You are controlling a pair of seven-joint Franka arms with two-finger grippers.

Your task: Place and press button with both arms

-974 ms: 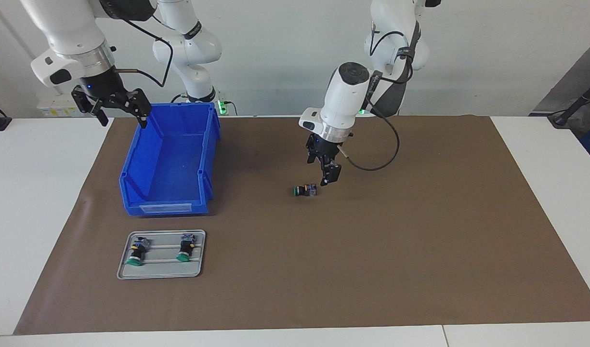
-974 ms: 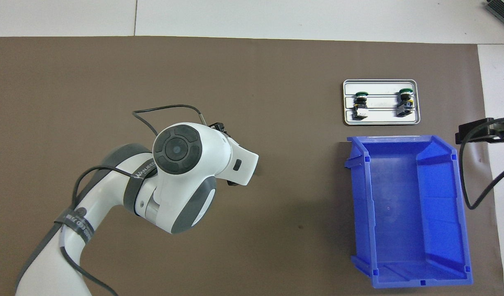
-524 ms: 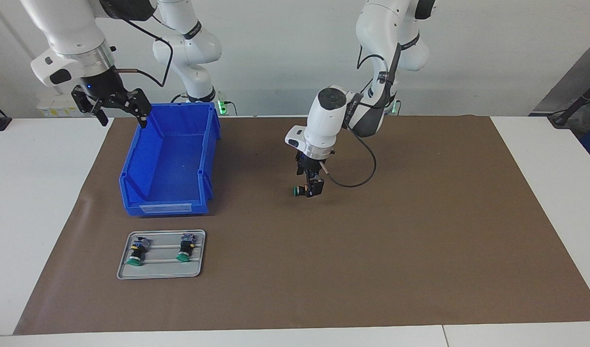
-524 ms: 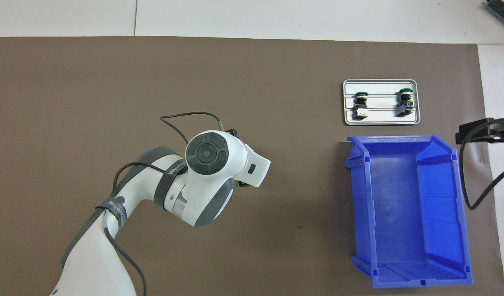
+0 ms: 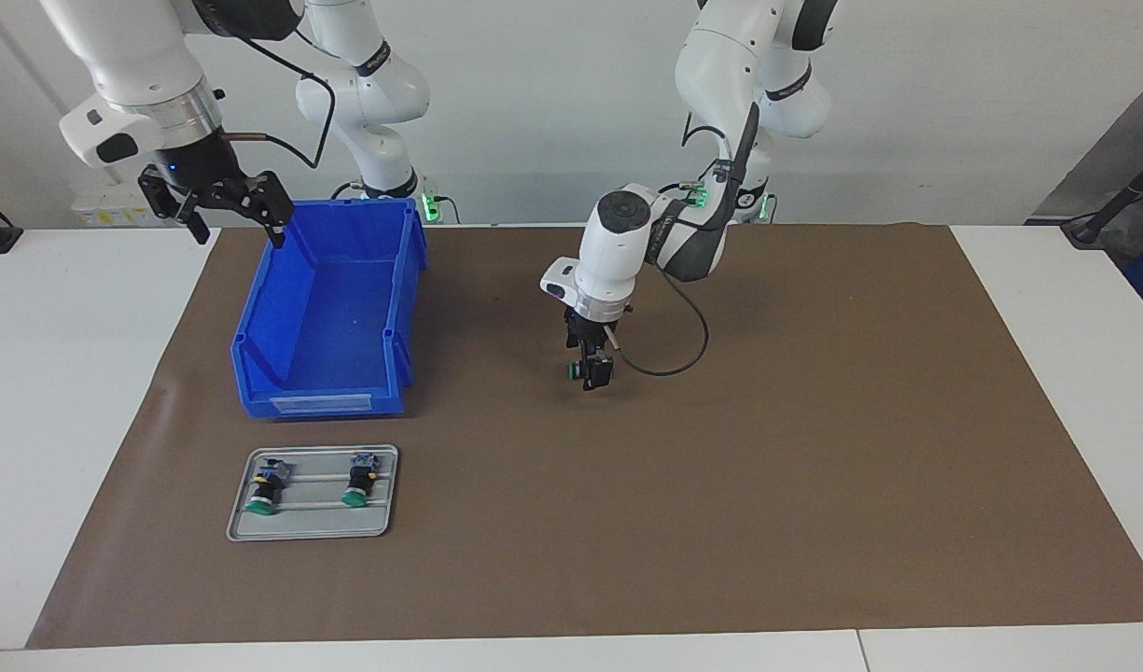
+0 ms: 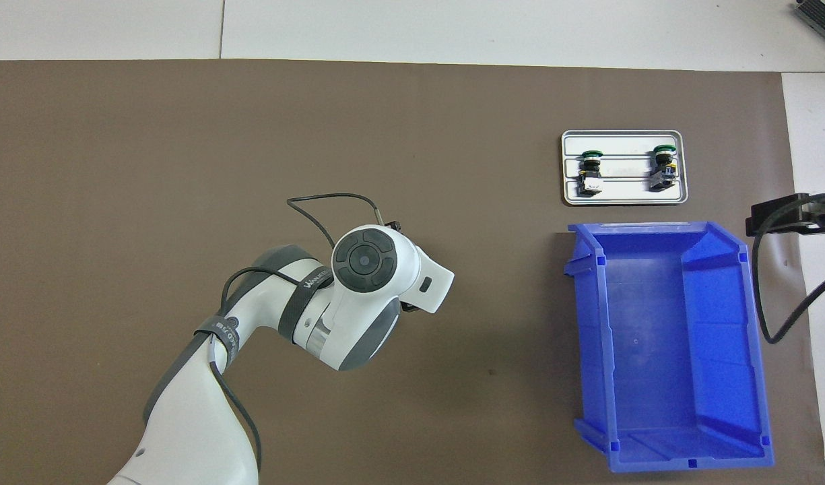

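Green-capped black push-button lies on brown mat between left gripper fingers; whether they've closed, can't tell. Grip barrel squarely before lifting. Right gripper spread wide, waiting over blue bin's corner.

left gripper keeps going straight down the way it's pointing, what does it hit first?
Probably the button: the left gripper points down at it, fingers around it, on the brown mat. Whether they grip yet is unclear. The right gripper waits above the blue bin.

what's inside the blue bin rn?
Nothing visible inside the blue bin: its floor shows bare in both views. The right gripper waits above its rim, open. Two buttons lie on the grey tray beside it; the left gripper is down around the button.
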